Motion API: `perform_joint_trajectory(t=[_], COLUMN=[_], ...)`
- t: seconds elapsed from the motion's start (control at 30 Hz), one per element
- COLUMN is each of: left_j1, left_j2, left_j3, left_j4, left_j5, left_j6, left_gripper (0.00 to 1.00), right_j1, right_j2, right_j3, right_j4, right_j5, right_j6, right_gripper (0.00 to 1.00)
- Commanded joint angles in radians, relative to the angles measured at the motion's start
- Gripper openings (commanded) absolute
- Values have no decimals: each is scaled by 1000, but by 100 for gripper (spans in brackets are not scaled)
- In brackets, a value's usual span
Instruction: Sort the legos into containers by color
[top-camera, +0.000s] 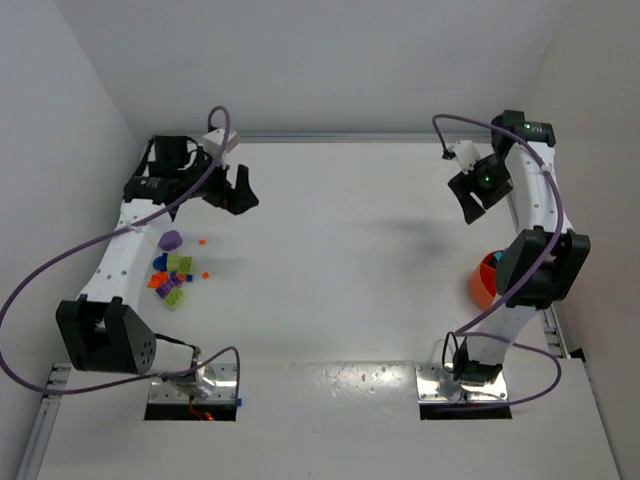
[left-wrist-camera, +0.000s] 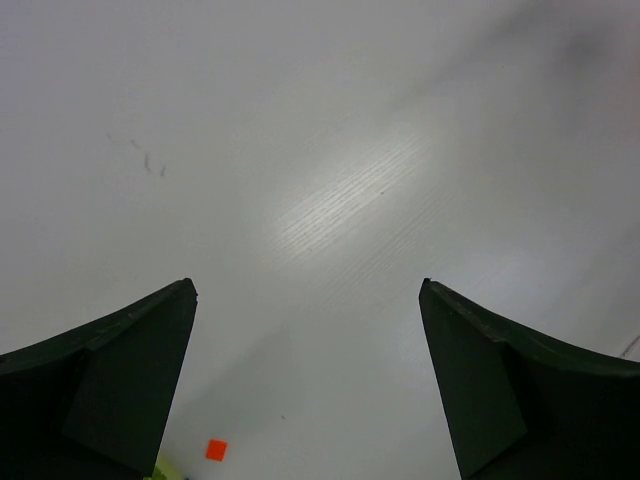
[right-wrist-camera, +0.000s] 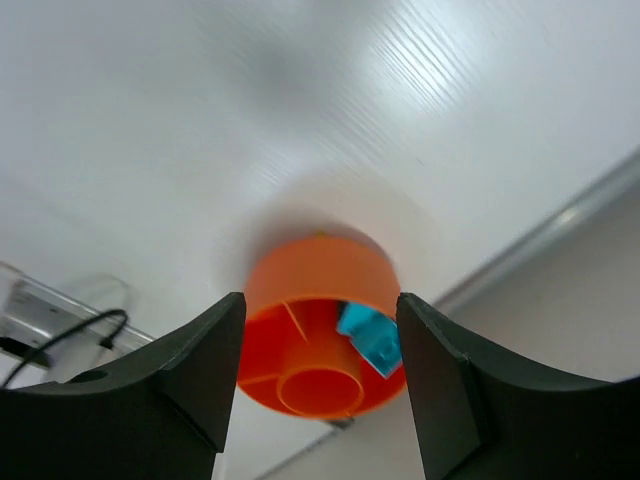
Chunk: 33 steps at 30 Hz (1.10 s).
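Left side of the surface (top-camera: 330, 290): legos (top-camera: 172, 272) lie in a loose cluster beside the left arm. Left end effector (top-camera: 238, 192) hangs wide open and empty, near them. Right end effector (right-wrist-camera: 320, 300) has jaws apart, nothing held, with the orange bowl (right-wrist-camera: 318, 270) below it. One cyan brick (right-wrist-camera: 368, 335) sits in a ring compartment.

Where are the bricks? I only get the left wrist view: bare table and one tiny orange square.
Observer: The legos lie in a pile on the table beside the left arm, nearer its base than the left claw.
Operator: And their bowl?
Observer: The orange bowl sits at the right, partly hidden by the right arm.
Operator: Anything inside?
Observer: A cyan brick shows in one ring compartment.
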Motion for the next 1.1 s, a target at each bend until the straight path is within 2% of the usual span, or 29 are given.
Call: perform_joint_trajectory(t=[0.0, 0.2, 0.4, 0.5, 0.6, 0.7, 0.8, 0.97, 1.07], left_j1=[78, 251, 420, 511, 592, 606, 606, 606, 606], left_j2=[-60, -71, -49, -17, 43, 128, 211, 283, 314], left_j3=[-10, -30, -39, -39, -48, -9, 36, 50, 50], left_j4=[-36, -163, -243, -266, -287, -288, -309, -283, -236], left_j5=[-16, 14, -7, -21, -38, -135, -173, -194, -157], left_j6=[-62, 45, 135, 224, 382, 499, 620, 782, 849], left_gripper=[100, 100, 100, 100, 100, 100, 89, 81, 77], right_j1=[43, 163, 310, 365, 398, 418, 428, 447, 447], right_j2=[-6, -6, 40, 55, 64, 52, 32, 23, 23], right_j3=[21, -81, -144, -144, -164, -198, -226, -263, -263], right_j4=[-27, 156, 323, 354, 400, 434, 457, 477, 477], right_j5=[-219, -361, -402, -425, -439, -439, -448, -448, -439], right_j6=[49, 144, 262, 297, 310, 319, 328, 337, 338], right_gripper=[63, 63, 63, 63, 63, 63, 63, 63, 63])
